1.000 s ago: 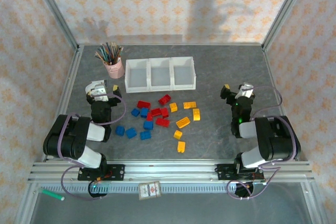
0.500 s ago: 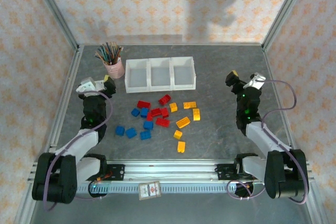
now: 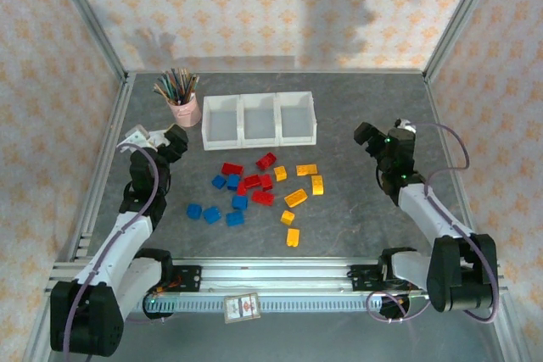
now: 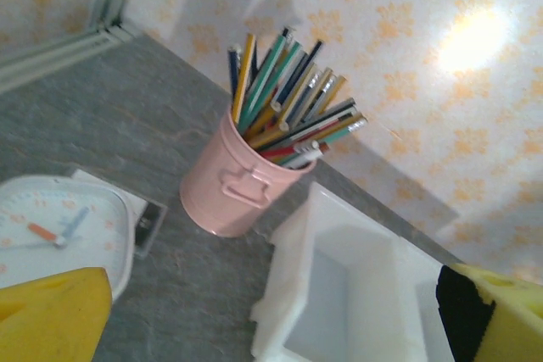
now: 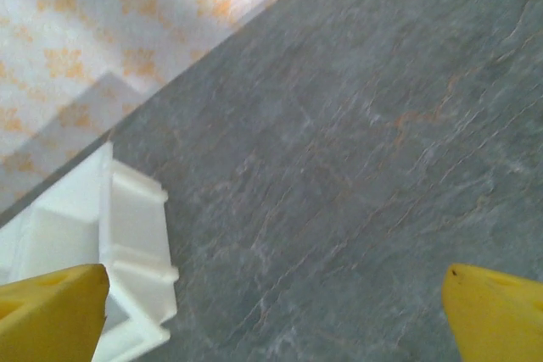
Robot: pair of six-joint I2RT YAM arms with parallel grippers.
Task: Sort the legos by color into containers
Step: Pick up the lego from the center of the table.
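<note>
Two black-and-white robot arms rise from a ribbed aluminium rail [image 3: 280,273] at the near edge of a grey, stone-patterned table [image 3: 356,209], one on each side. Between them, just past the rail, the small plastic legos [image 3: 254,188] lie loose on the tabletop: the blue bricks [image 3: 222,203] on the left, the red bricks [image 3: 252,181] in the middle, and the yellow-orange bricks [image 3: 299,194] on the right and nearest the rail. Some touch their neighbours, and every one sits on the table, apart from the bins. Further in, the left gripper [image 3: 174,143] hangs above the table left of the heap with its jaws spread wide and holds nothing. In its wrist view the yellow fingertips [image 4: 51,315] sit at opposite edges, with a white dial face with an orange pointer [image 4: 51,226] under them. The right gripper [image 3: 369,139] is held up right of the heap, equally wide and bare (its yellow pads [image 5: 501,311] frame plain grey table). Beyond the bricks stand the containers [image 3: 240,125], three white square open-topped plastic bins joined in a row. Just beside their left end is a pink metal cup [image 3: 185,112] bristling with coloured pencils. Behind everything is a wall of cream paper with orange motifs [image 3: 254,6].
</note>
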